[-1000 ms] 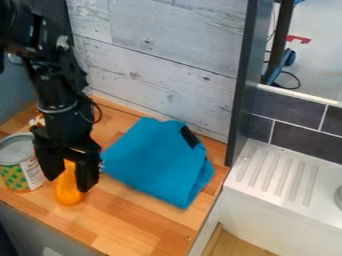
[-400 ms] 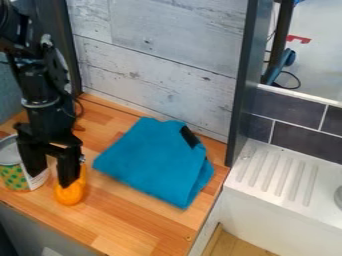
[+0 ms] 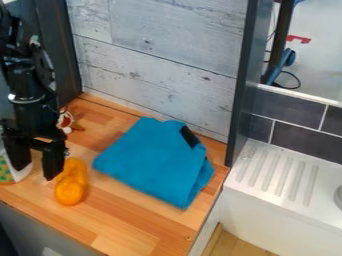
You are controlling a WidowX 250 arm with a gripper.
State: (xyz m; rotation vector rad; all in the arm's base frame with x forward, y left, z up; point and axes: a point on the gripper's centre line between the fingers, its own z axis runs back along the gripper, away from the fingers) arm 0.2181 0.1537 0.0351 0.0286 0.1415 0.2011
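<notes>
Jaws [image 3: 35,172] open, empty, near can [image 3: 6,173] and orange object [image 3: 71,187]. Pushing the can to the left; any grasp calls for alignment first.

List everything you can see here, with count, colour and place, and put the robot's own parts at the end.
Orange item: one, orange, on the counter just right of the end effector in the picture
Cloth: one, blue with a black patch, folded on the counter
Container: one, patterned green and yellow, at the left edge
Small item: one, white and reddish, near the wall
Counter: one, light wood, below these
Plank wall: one, whitish, behind the counter
Post: one, dark, right of the wall
Ridged drainboard: one, white, at right
Arm: one, black, upper left
End effector: one, black, above the counter, fingers apart
</notes>
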